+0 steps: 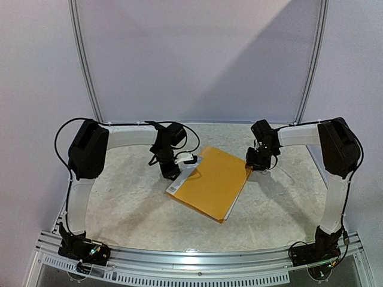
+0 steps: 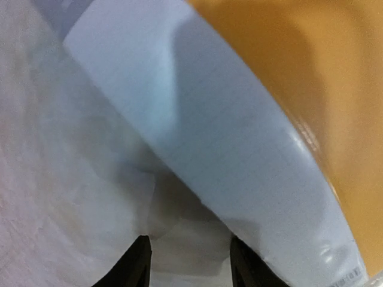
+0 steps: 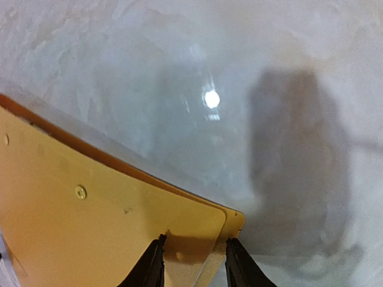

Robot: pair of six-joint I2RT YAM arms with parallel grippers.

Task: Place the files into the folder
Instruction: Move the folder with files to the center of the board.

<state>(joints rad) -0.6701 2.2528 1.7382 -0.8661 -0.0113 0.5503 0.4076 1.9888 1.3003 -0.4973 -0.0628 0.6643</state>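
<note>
Right claw [image 3: 192, 263] pinching folder [image 1: 212, 182] corner (narrow gap) | left claw [image 2: 190, 263] half-spread, grip on spine unclear

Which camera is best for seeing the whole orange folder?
The top external view: only there does the whole flat orange-yellow plastic folder show, lying closed on the table between both arms. The left wrist view shows just its white spine strip and a blurry orange patch. The right wrist view shows only one corner, sitting between the right gripper's fingers.
</note>
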